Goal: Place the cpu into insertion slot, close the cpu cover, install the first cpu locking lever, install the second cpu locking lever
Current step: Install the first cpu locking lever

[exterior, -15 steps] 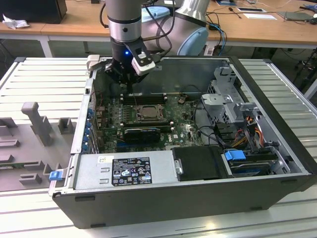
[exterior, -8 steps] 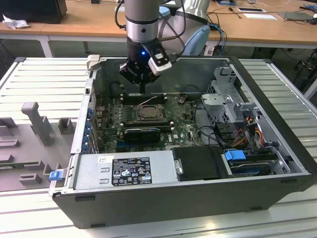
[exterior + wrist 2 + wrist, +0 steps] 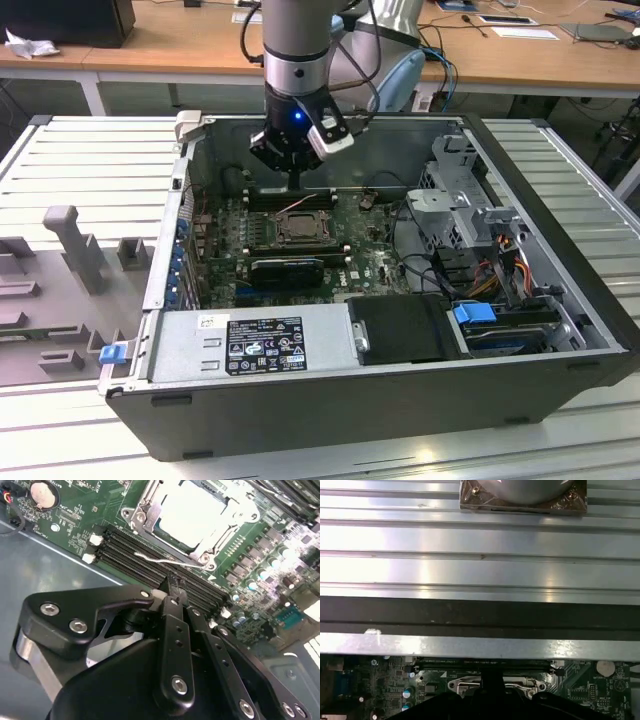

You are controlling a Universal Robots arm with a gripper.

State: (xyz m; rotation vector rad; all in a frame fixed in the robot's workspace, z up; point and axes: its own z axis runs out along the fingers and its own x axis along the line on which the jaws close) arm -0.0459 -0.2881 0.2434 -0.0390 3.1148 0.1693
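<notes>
We see the arm reaching down into an open computer case (image 3: 560, 300) that lies on its side on a ribbed metal table (image 3: 90, 150). In the exterior view the gripper (image 3: 293, 183) hangs just above the green motherboard (image 3: 370, 262), at the far edge of the insertion slot (image 3: 297, 228).

In the second wrist view the gripper's (image 3: 174, 582) 2 black fingers (image 3: 173, 591) are pressed together, with no gap showing between their tips. The tips sit over the long black memory slots (image 3: 145, 562), just beside a thin silvery locking lever (image 3: 159, 559) that runs along the near side of the socket. We cannot tell whether the tips touch that lever.

The cpu (image 3: 196, 514) lies flat inside the insertion slot, its pale metal top showing through the cut-out of the cpu cover (image 3: 142, 502), which lies down around it.

In the first wrist view the silvery socket frame (image 3: 465, 684) shows just past the dark gripper body, with a round coin battery (image 3: 605, 668) off to 1 side on the board.
</notes>
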